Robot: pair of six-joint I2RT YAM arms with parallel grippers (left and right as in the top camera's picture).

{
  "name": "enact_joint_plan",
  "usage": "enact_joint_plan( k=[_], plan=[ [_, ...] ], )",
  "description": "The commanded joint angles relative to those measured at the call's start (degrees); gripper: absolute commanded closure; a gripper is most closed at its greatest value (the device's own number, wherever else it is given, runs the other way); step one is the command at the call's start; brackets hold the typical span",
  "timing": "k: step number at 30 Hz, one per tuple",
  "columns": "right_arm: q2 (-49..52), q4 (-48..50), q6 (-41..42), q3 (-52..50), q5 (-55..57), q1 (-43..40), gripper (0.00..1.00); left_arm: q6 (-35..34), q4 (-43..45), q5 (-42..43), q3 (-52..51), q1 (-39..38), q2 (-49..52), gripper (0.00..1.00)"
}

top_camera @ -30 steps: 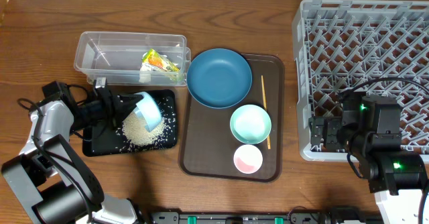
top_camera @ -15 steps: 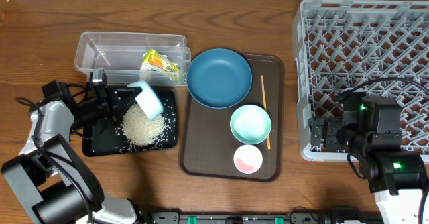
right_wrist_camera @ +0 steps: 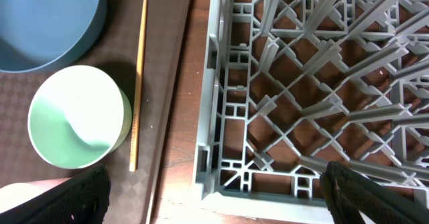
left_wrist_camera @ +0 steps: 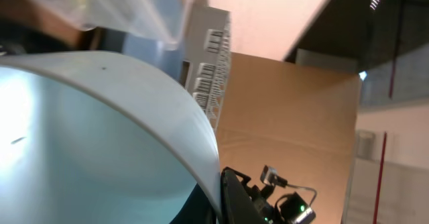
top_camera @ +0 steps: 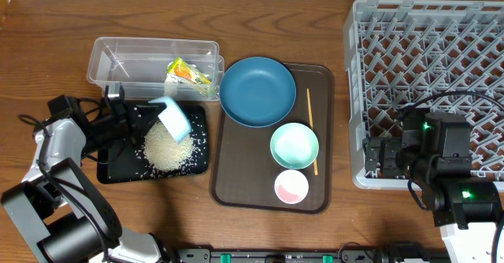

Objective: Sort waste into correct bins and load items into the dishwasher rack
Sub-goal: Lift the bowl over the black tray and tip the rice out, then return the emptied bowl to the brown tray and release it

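left end effector (top_camera: pixel 140 123) grips the light blue bowl (top_camera: pixel 174 120) tipped over the black tray (top_camera: pixel 118 168), rice (top_camera: pixel 167 149) piled there — emptying looks done, next carry bowl to rack (top_camera: pixel 441 74); right end effector (right_wrist_camera: pixel 216 196) wide.

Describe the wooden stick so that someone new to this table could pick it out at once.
Start at the big grey rack on the table's right side; directly to its left lies a brown serving tray. Along that tray's right edge, next to the dark blue bowl and the mint-green bowl, lies the thin wooden stick. It is the only long, slender thing there; its neighbours are round dishes.
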Motion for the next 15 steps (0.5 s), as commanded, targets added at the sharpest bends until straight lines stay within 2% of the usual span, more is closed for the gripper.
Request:
enact_joint_plan(
  k=[1,10,15],
  plan=[
    [0.0,0.0,0.5,1.1,0.0,0.6,0.01,-2.3,-0.4,-2.6,0.1,0.2,-0.2,0.94],
    [0.0,0.0,0.5,1.1,0.0,0.6,0.01,-1.0,-0.4,-3.9,0.4,-0.5,-3.0,0.94],
    [0.0,0.0,0.5,1.1,0.0,0.6,0.01,-1.1,-0.6,-13.7,0.6,-2.9,-10.1,0.94]
  ],
)
